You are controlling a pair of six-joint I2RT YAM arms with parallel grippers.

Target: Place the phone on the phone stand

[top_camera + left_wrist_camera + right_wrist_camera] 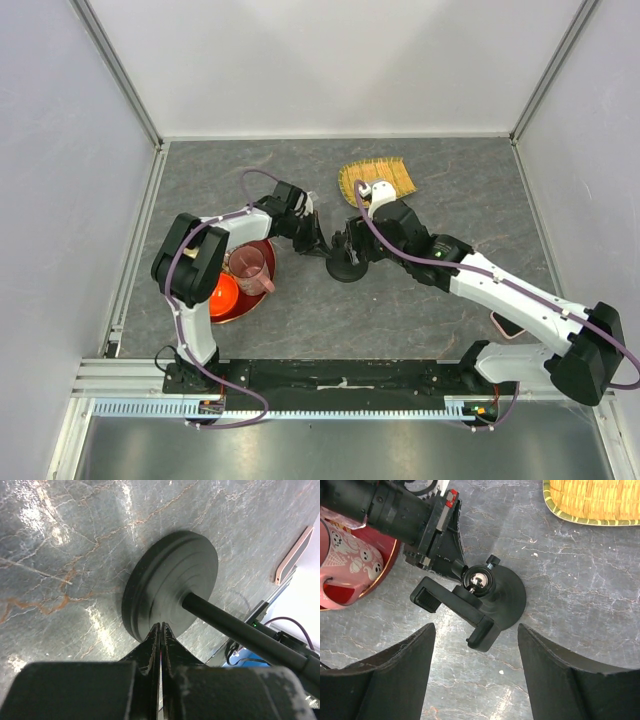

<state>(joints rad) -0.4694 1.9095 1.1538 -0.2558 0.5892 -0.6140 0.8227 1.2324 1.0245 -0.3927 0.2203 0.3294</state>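
Phone (506, 325) lies flat at 4 o'clock of stand (507, 597), well apart; prob light, stiff, slick, so pinch long edges. L gripper (161, 626) clenched empty at stand base, R gripper (475, 632) released above

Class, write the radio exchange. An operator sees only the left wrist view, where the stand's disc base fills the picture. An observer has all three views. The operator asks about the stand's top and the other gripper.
Operator: Is anything sitting in the stand's cradle?
Observer: No. In the right wrist view, the cradle on the phone stand is empty.
Operator: Where is the other gripper?
Observer: The right gripper is open, and in its own view the cradle lies between its two fingers.
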